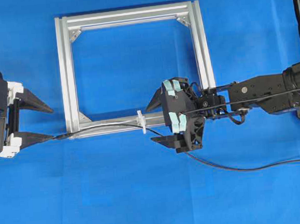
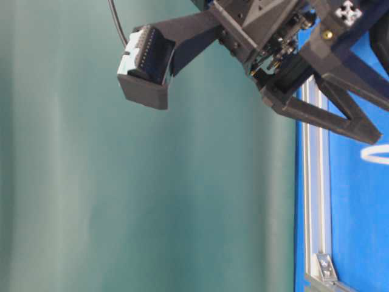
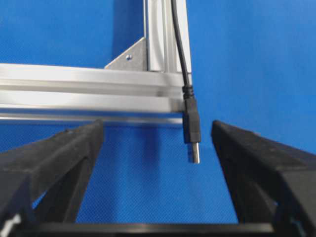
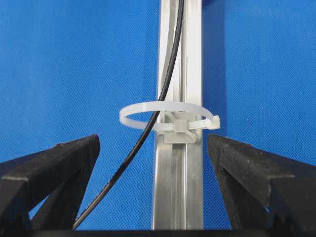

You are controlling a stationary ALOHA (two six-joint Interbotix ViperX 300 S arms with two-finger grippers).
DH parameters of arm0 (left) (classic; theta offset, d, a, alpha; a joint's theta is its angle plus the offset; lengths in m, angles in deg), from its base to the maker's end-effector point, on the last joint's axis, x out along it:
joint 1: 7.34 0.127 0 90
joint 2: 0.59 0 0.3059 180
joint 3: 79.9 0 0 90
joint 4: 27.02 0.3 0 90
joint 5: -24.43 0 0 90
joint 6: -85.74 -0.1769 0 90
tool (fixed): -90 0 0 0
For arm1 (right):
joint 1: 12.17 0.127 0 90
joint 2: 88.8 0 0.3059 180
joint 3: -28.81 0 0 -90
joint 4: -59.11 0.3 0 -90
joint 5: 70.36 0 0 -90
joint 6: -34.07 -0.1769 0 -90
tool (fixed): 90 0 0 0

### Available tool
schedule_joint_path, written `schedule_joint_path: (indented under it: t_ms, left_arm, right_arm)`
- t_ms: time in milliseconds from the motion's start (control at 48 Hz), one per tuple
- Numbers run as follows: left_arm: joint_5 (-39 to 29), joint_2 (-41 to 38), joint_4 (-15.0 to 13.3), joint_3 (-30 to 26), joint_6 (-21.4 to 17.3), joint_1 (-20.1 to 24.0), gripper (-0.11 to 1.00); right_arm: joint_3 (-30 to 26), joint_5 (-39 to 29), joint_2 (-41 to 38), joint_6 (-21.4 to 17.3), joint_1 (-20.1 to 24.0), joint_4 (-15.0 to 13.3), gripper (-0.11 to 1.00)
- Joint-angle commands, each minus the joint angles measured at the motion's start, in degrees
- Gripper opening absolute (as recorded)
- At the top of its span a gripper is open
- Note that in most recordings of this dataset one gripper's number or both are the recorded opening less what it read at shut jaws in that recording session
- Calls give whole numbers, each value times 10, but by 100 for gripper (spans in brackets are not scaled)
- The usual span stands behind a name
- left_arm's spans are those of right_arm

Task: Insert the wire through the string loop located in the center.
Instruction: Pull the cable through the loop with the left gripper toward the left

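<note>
While both sets of black fingers stand spread wide, neither one is pinching anything. The left gripper [image 1: 44, 122] sits at the left edge of the blue table [image 1: 146, 195], and its two fingers [image 3: 59, 158] point toward the silver frame [image 1: 66, 72]. Between those fingers, in the left wrist view, the wire's plug tip [image 3: 192, 131] lies loose on the blue cloth, with a shiny metal end sticking out. It touches neither finger. Seen from above, the plug tip lies just beside the lower finger and next to the frame's lower left corner.

The right gripper [image 1: 158, 121] hangs over the frame's bottom bar, near its right end. Its fingers [image 4: 54, 168] are also spread, one on each side of the bar, and nothing is between them but the bar and the wire [image 1: 115, 126].

The string loop [image 4: 168, 116] is a small white ring that stands up on the bottom bar, just ahead of the right gripper. The wire goes right through it. From the plug tip, the wire runs along the bottom bar, passes through the string loop, goes under the right gripper, and then curves away across the table to the right edge.

A little triangle bracket [image 3: 129, 57] sits in the frame's corner near the plug tip.
</note>
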Motion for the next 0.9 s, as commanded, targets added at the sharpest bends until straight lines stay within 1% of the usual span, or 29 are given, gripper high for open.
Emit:
schedule_joint_path:
  t_ms: [0,146,271,479,625,771,875]
  left_arm:
    - [3,4,1,-6,-1,1,90]
    - [2,7,2,-6,-1,1,89]
    - [-11,24,2,-13,-1,5,89]
    - [-66,83,2,-28,-4,29,89]
    - [-98,127,2,-30,-7,41,89]
    - [-106,163,2,-29,-7,43,89]
    - [-110,172,2,-28,-7,44,89]
  right_arm:
    - [-8,1,16,-1,-1,-1,95]
    - [-10,-3,23,-1,-1,-1,95]
    - [-10,-20,49,-1,0,-1,95]
    - [-7,-45,104,-1,-1,0,95]
    - [-3,-49,121,0,0,0,95]
    - [0,-50,125,0,0,-1,95]
    - [0,-50,125,0,-1,-1,95]
